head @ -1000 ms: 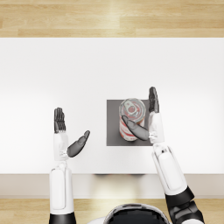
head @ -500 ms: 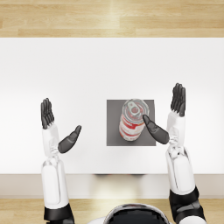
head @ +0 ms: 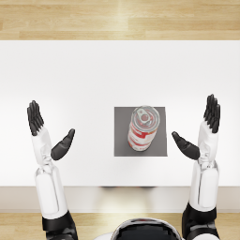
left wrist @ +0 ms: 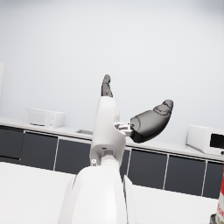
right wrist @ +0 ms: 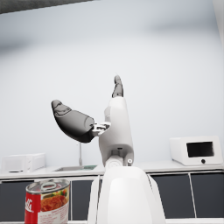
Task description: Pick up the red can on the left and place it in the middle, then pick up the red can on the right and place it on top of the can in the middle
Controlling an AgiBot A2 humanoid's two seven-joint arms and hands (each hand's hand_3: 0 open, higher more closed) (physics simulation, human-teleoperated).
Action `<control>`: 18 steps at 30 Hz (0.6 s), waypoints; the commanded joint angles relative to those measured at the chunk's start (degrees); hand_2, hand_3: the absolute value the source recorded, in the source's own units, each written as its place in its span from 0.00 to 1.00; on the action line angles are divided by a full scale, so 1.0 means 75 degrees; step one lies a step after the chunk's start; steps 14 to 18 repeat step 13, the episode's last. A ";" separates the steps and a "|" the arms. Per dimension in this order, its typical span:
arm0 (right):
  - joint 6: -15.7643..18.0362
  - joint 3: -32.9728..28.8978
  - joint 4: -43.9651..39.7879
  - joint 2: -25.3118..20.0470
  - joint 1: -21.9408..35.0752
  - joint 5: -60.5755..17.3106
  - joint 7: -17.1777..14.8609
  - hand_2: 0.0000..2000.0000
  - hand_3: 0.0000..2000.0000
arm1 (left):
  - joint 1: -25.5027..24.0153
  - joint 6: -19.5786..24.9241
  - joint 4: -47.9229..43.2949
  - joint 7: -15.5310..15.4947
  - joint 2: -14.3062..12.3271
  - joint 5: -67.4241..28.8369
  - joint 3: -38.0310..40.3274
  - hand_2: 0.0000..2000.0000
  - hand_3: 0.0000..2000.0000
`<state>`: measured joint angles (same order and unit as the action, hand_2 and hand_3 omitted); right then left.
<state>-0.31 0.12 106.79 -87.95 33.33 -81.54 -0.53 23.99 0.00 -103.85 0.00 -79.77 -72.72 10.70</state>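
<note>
Since both of our hands hang empty with fingers spread, we judge the stacking itself done and the step in hand to be a clean retreat. At the centre of the head view the red can (head: 142,129) stands on the grey square mat (head: 123,143), itself lying on the white table (head: 93,75); its tall red side suggests one can on another, though from this steep angle we cannot pick out the seam. Our left hand (head: 47,136) sits at the lower left of the frame, well apart from the stack. Our right hand (head: 200,136) sits at the lower right, also clear of it, thumb pointing inward toward the mat.

To finish well, we should keep both arms out wide and low in the frame, and avoid any sweep across the middle, since a tall narrow stack will likely tip at a light knock. In the right wrist view the can (right wrist: 47,201) stands upright below the hand (right wrist: 89,116), untouched. We should also avoid bumping the table edge.
</note>
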 commanded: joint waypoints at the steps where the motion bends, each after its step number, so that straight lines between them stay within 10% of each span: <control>1: 0.0012 -0.0015 -0.0011 0.0000 -0.0014 0.0000 0.0020 0.00 0.00 | -0.0004 0.0000 0.0002 0.0000 -0.0002 0.0000 0.0004 0.00 0.00; 18: 0.0041 -0.0051 -0.0036 -0.0002 -0.0047 0.0000 0.0069 0.00 0.00 | -0.0012 0.0000 0.0006 0.0000 -0.0006 0.0000 0.0015 0.00 0.00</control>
